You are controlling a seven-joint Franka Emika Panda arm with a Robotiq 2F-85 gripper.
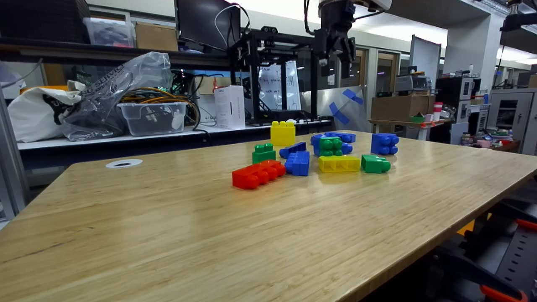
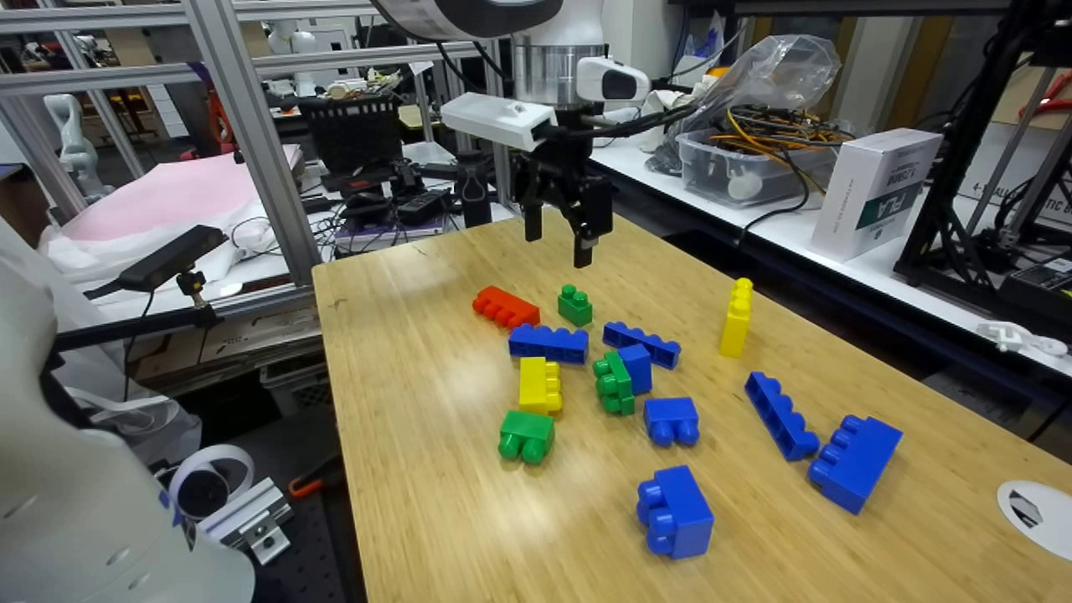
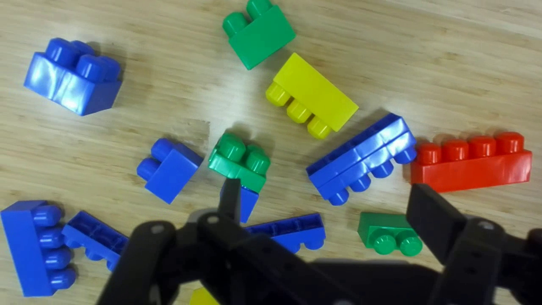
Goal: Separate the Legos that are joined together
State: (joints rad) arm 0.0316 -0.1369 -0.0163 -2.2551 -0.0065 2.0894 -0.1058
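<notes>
Bad Grip Could Foil Split

Well left of the red brick (image 3: 472,170) in the wrist view, a small blue brick (image 3: 175,173) could snag your gripper (image 2: 559,248), which hangs high, fingers (image 2: 584,250) spread and empty. Nearer the red brick, the green-and-blue pair (image 3: 243,174) could lift whole if you clutch both halves. It lies sideways, glossy, apparently joined, green studs showing.

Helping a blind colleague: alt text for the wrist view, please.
Open black gripper above scattered blue, green, yellow and red Lego bricks on a wooden table. Near the picture's centre, a green brick appears joined to a blue one.
</notes>
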